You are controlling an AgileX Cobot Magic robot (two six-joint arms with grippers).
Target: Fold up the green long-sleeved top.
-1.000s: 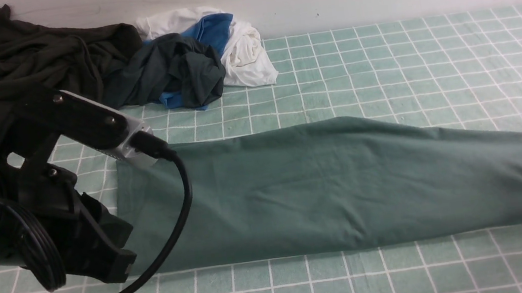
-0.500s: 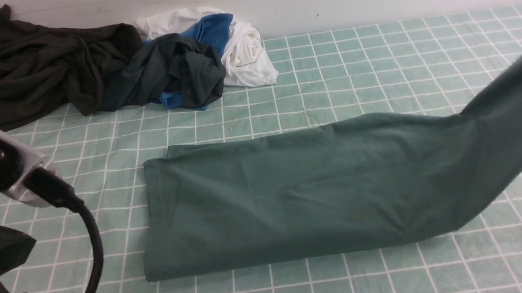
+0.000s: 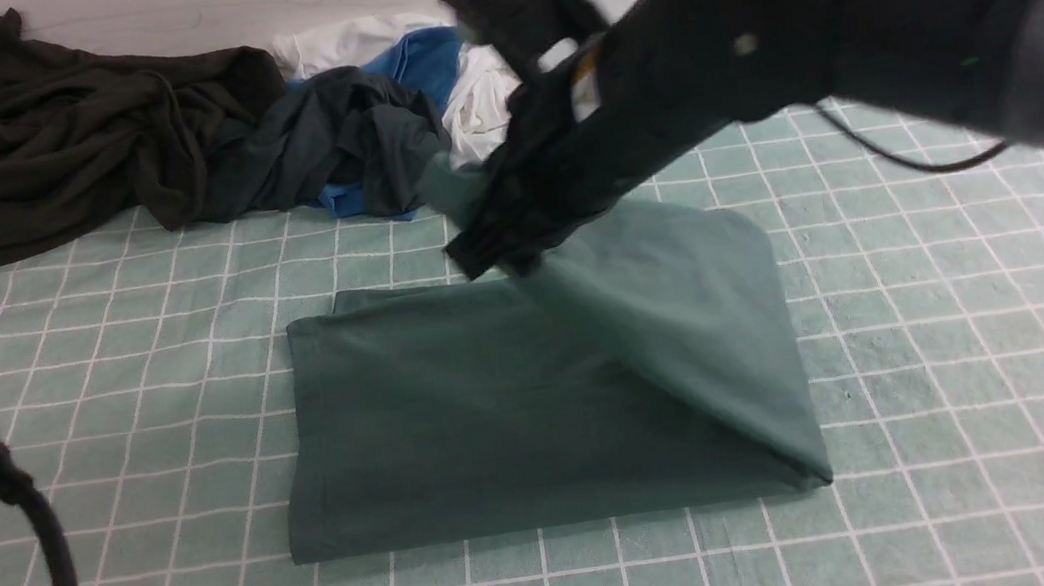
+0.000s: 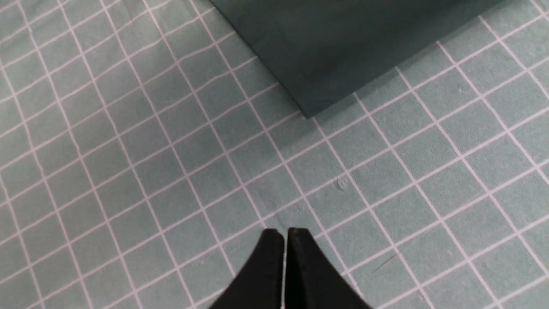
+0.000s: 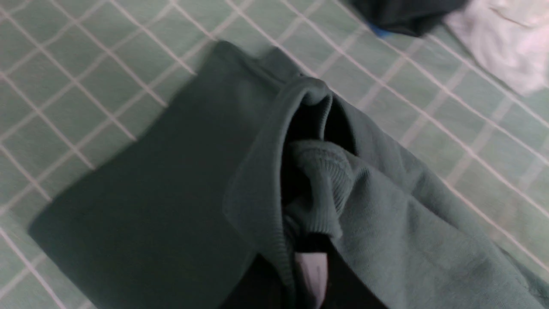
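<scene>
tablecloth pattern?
The tablecloth is pale green with a white grid; clearest in left wrist view.

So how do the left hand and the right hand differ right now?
The right hand is shut on an end of the green top, holding it raised above the flat part; the left hand is shut on nothing. The right hand is over the top; the left hand is over bare tablecloth, apart from the top's corner. Both have closed jaws.
</scene>
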